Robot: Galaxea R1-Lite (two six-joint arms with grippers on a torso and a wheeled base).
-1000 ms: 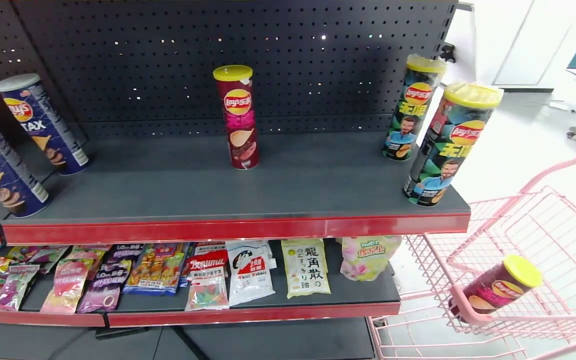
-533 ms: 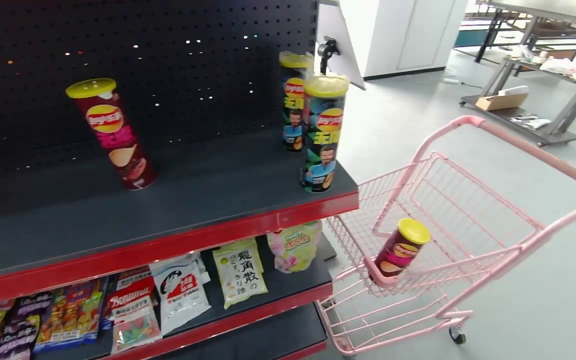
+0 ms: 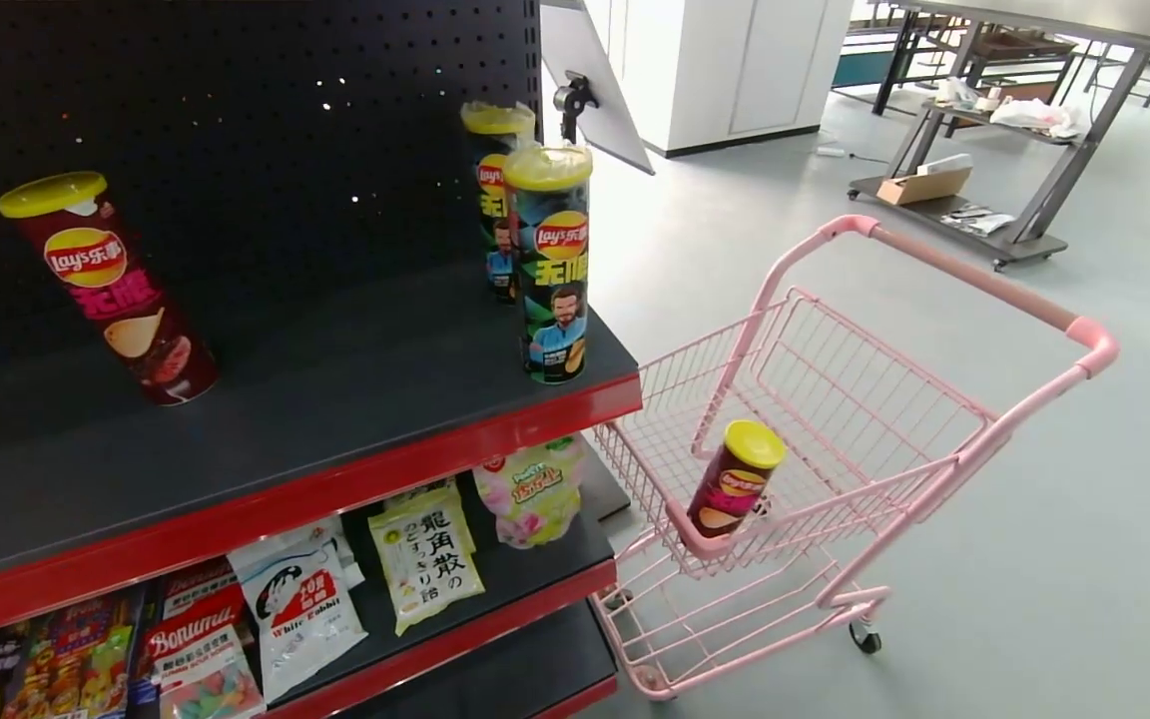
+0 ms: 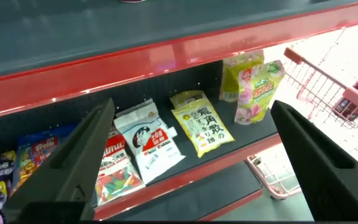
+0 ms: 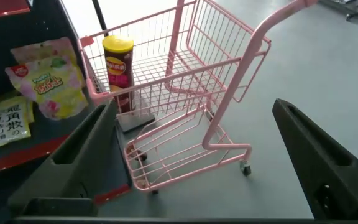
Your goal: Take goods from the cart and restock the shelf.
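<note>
Two boards of the shelf [image 3: 335, 379] take up the left side: a dark upper board with a red front edge, and a lower board under it. On the floor to the right stands the pink wire cart [image 3: 934, 262], its basket end just beside the shelf's right end and its handle at the far right.

Both grippers are open, fingers spread wide. The left gripper [image 4: 191, 106] hangs in front of the lower board, facing the bags. The right gripper [image 5: 192, 104] hangs over the floor, facing the cart.

One maroon can [image 3: 735, 479] with a yellow lid stands in the cart's basket, at the end nearest the shelf. On the upper board a second maroon can [image 3: 111, 290] stands upright at the left, well apart from two dark cans at the right end: the near dark can [image 3: 553, 270] at the front edge and the far dark can [image 3: 495, 200] just behind it.

On the lower board lie a white bag [image 3: 300, 609], a yellow bag [image 3: 425, 569] to its right, and a green-pink bag [image 3: 530, 489] at the right end.
</note>
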